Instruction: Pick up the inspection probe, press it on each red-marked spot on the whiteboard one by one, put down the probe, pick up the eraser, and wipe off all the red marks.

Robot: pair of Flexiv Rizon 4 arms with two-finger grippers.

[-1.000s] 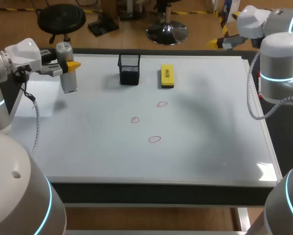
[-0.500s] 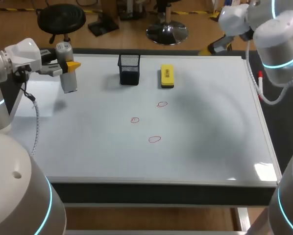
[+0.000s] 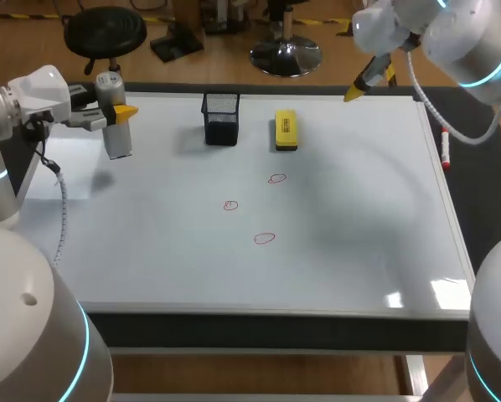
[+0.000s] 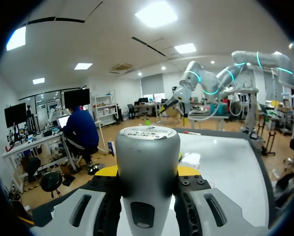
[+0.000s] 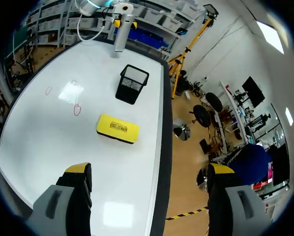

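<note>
The inspection probe (image 3: pixel 116 138), a grey cylinder, hangs upright above the whiteboard's (image 3: pixel 359 218) far left corner, with my left gripper (image 3: pixel 121 111) shut on it. Seen from the left wrist, the probe (image 4: pixel 147 162) fills the gap between the fingers of that gripper (image 4: pixel 148 172). Three red circles (image 3: pixel 276 178) (image 3: pixel 230 205) (image 3: pixel 265 239) are drawn mid-board. The yellow eraser (image 3: pixel 286 130) lies near the back edge. My right gripper (image 3: pixel 372 84) hovers open and empty over the back edge, right of the eraser. Ahead of this gripper (image 5: pixel 149 172) in its own wrist view lie the eraser (image 5: pixel 117 129) and a red mark (image 5: pixel 77 109).
A black mesh cup (image 3: pixel 221 117) stands left of the eraser, also seen in the right wrist view as the cup (image 5: pixel 132 83). A red marker (image 3: pixel 445 155) lies along the board's right edge.
My right arm has swung left and toward the back edge, from the far right corner to a spot nearer the eraser. The left arm and probe have stayed still.
</note>
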